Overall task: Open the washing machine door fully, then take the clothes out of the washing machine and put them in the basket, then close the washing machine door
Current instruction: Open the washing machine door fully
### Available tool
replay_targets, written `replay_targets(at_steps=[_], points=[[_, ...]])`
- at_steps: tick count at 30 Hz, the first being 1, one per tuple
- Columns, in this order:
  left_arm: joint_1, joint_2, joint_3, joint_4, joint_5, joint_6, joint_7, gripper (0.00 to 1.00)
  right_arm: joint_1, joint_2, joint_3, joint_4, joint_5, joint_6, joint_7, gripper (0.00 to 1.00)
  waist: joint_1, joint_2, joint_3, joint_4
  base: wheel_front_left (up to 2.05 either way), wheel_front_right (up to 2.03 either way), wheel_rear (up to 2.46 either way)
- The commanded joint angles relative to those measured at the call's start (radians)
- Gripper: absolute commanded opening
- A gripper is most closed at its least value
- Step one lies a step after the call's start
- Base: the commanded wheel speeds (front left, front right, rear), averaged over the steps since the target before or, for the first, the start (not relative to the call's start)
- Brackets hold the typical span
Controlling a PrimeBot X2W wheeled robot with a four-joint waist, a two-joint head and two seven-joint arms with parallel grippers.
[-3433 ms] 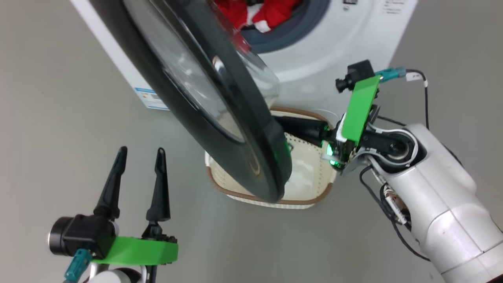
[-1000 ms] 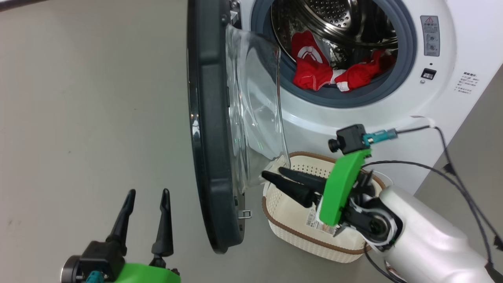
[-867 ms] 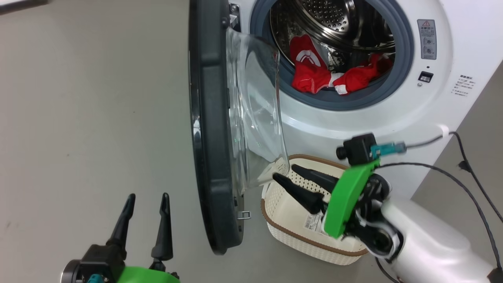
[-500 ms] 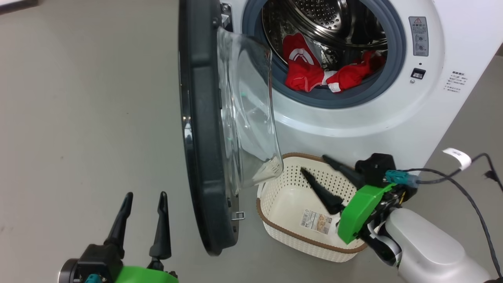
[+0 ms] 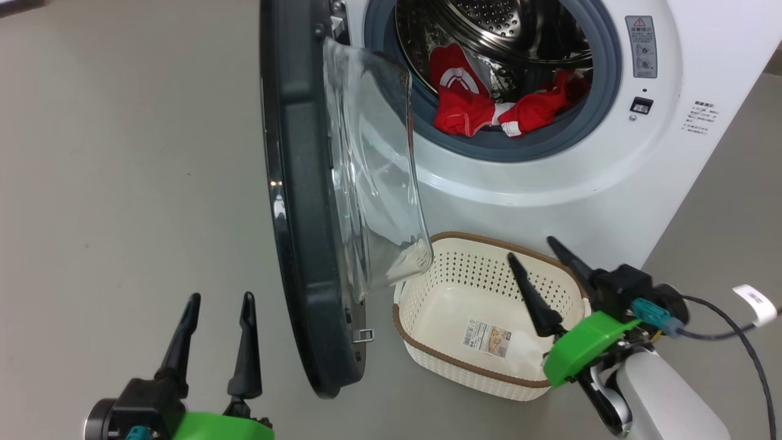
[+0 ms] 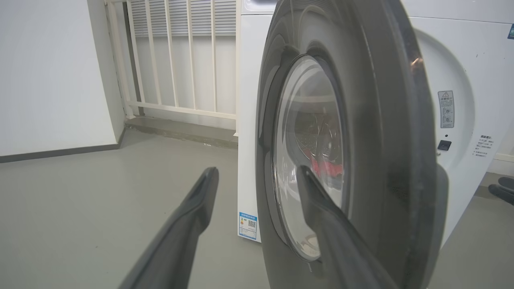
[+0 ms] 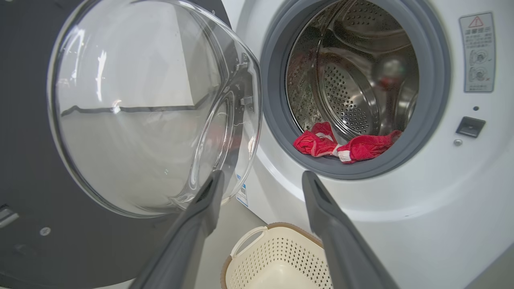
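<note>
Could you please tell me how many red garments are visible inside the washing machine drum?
2: the emblem garment lies at the left of the drum mouth; the other garment lies right of it, by the grey ring. Folds may hide more.

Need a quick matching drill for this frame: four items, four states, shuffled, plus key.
1. washing machine door
2. clothes
3. basket
4. right gripper

A. fingers apart, holding nothing
B. lying in the drum
C. swung out from the machine
D. on the floor, no clothes inside

Pairs: 1-C, 2-B, 3-D, 4-A
</note>
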Motion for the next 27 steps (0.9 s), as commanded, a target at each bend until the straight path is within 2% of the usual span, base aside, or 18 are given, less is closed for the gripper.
replay_targets(at_steps=[1,10,18,27], points=[[-0.012,0.013,0.033,-0.029,0.005,0.004,-0.005,1.00,0.008,0.013,-0.011,-0.044,-0.031,0.003,-0.013,1.00,0.0000,0.0000,0.001,-0.001,0.00,0.00,0.00],[-0.018,0.013,0.030,-0.022,0.011,-0.003,-0.005,1.00,0.122,0.049,-0.174,-0.176,-0.140,0.003,-0.013,1.00,0.0000,0.0000,-0.005,0.000,0.00,0.00,0.00],[-0.019,0.013,0.032,-0.027,0.010,-0.003,-0.005,1.00,0.166,0.052,-0.181,-0.263,-0.132,0.003,-0.013,1.00,0.0000,0.0000,0.003,-0.005,0.00,0.00,0.00],[-0.023,0.013,0.028,-0.026,0.008,-0.002,-0.005,1.00,0.181,0.052,-0.178,-0.277,-0.126,0.003,-0.013,1.00,0.0000,0.0000,0.005,-0.003,0.00,0.00,0.00]])
